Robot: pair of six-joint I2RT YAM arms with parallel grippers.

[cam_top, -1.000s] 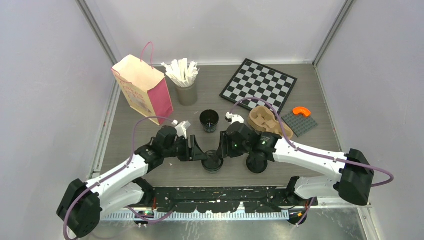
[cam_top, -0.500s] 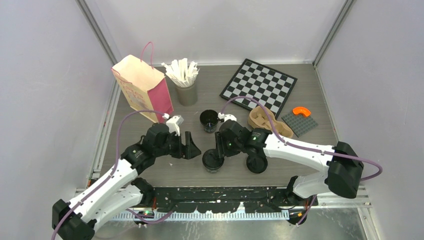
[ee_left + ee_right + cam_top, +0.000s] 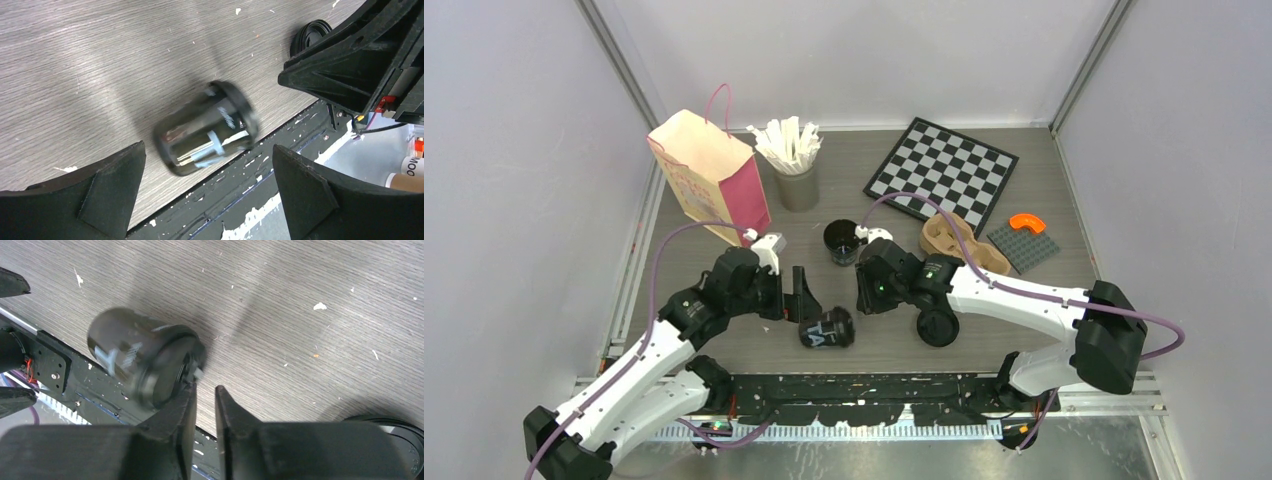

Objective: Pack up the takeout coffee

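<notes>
A takeout coffee cup with its black lid on (image 3: 827,328) lies tipped on its side near the table's front edge, blurred in both wrist views (image 3: 205,131) (image 3: 142,357). My left gripper (image 3: 807,300) (image 3: 207,165) is wide open just left of it, with the cup lying beyond the fingertips and untouched. My right gripper (image 3: 862,291) (image 3: 205,389) has its jaws a narrow gap apart with nothing between; its fingers are clear of the lid's rim. An uncovered black cup (image 3: 842,241) stands upright further back. A stack of round black lids sits under the right arm.
A brown pulp cup carrier (image 3: 954,242) lies right of centre. A pink paper bag (image 3: 709,178) stands back left beside a grey cup of white stirrers (image 3: 796,165). A chessboard (image 3: 941,168) and a grey baseplate (image 3: 1024,240) with an orange piece sit back right.
The lidded cup stood upright between both grippers; now it has fallen on its side with its lid to the right. My left gripper opened wide and drew back left. My right gripper's jaws narrowed.
</notes>
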